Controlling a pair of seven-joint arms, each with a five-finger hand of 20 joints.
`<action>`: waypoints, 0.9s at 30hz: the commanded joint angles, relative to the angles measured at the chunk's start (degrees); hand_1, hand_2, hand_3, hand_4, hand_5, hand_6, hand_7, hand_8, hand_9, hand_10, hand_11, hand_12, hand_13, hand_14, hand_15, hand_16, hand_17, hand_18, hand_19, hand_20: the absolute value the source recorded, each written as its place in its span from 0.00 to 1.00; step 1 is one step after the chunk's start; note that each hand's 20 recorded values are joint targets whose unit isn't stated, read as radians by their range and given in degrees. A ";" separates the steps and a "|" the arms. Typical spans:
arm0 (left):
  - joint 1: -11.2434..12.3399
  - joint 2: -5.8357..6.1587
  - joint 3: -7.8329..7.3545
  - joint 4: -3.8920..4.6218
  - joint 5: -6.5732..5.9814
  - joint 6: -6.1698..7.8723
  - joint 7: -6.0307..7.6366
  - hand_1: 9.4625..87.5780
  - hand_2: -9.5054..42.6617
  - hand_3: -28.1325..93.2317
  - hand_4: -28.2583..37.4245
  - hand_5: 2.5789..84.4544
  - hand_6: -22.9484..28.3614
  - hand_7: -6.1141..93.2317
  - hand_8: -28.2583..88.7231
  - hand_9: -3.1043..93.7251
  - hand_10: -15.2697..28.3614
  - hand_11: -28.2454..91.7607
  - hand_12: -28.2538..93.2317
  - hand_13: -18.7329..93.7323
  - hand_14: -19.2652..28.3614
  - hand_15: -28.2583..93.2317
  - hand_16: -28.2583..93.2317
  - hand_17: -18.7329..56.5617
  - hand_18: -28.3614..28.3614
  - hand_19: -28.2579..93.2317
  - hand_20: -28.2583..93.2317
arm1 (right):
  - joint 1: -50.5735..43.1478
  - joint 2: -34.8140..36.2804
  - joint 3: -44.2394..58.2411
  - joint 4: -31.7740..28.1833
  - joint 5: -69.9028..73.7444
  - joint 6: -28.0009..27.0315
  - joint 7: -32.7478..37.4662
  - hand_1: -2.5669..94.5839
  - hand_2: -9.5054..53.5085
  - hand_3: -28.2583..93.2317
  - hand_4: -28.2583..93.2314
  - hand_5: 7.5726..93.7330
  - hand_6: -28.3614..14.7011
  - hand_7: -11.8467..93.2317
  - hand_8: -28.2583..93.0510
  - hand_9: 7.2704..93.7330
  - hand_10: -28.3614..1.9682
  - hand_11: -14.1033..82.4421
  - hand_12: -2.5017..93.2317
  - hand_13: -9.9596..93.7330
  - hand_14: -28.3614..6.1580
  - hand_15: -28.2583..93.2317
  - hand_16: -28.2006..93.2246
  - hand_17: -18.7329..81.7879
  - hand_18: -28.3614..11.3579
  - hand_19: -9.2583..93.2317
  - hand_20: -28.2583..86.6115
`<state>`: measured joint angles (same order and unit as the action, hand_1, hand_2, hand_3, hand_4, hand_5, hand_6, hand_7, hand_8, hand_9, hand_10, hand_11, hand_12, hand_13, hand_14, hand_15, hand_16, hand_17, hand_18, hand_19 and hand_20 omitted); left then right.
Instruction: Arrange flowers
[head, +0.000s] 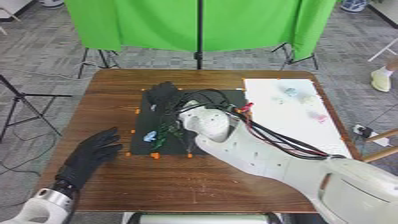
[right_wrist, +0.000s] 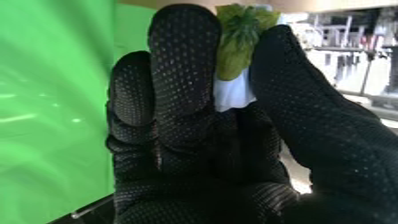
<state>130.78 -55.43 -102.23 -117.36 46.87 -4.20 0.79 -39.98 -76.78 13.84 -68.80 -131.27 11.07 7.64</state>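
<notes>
In the head view my right hand (head: 163, 95) is over the upper left part of the black mat (head: 202, 146). The right wrist view shows a leafy green sprig with a white lower part, pinched between the thumb and a finger of that hand (right_wrist: 182, 125). A blue flower (head: 150, 136) and green leaves (head: 160, 143) lie on the mat's left side. Something red (head: 246, 107) is at its right. My left hand (head: 89, 155) is open over the table, left of the mat.
A white board (head: 284, 112) with small pale blue (head: 290, 92) and pink (head: 321, 118) pieces lies on the right of the brown table (head: 191, 189). Orange marks line the mat. My right arm with its loose cables crosses the mat. A green screen (head: 249, 25) stands behind.
</notes>
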 joint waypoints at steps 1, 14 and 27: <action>0.01 0.23 0.83 0.67 0.28 -0.30 -0.20 0.19 0.19 0.81 0.00 0.34 0.55 0.23 0.15 0.30 0.61 0.42 0.35 0.36 0.69 0.62 0.20 0.10 0.87 0.66 0.26 | 2.76 -0.81 -1.33 1.20 -0.49 1.29 3.56 0.58 0.01 0.89 0.00 0.74 0.72 0.49 0.14 0.91 0.79 0.29 0.45 0.92 0.82 0.56 0.49 0.59 0.38 0.87 0.53; -1.36 0.76 1.45 1.10 0.30 -0.50 -0.89 0.19 0.19 0.81 0.00 0.34 0.55 0.23 0.15 0.30 0.61 0.42 0.35 0.36 0.69 0.62 0.20 0.10 0.87 0.66 0.26 | 3.37 -1.98 -1.74 2.89 -0.54 -2.68 6.52 0.52 0.00 0.87 0.00 0.60 0.68 0.45 0.12 0.78 0.79 0.30 0.41 0.84 0.86 0.58 0.49 0.54 0.40 0.84 0.53; -2.01 0.94 1.65 1.38 0.32 -0.68 -0.89 0.19 0.19 0.81 0.00 0.34 0.55 0.23 0.15 0.30 0.61 0.42 0.35 0.36 0.69 0.62 0.20 0.10 0.87 0.66 0.26 | 2.65 -1.91 -0.19 2.48 -0.91 -8.36 6.32 0.42 0.00 0.92 0.00 0.53 0.67 0.42 0.05 0.62 0.66 0.52 0.24 0.77 0.82 0.62 0.44 0.50 0.40 0.82 0.54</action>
<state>128.83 -54.63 -100.99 -116.65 46.90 -4.32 0.40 -38.21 -78.52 13.97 -66.21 -132.05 0.45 13.69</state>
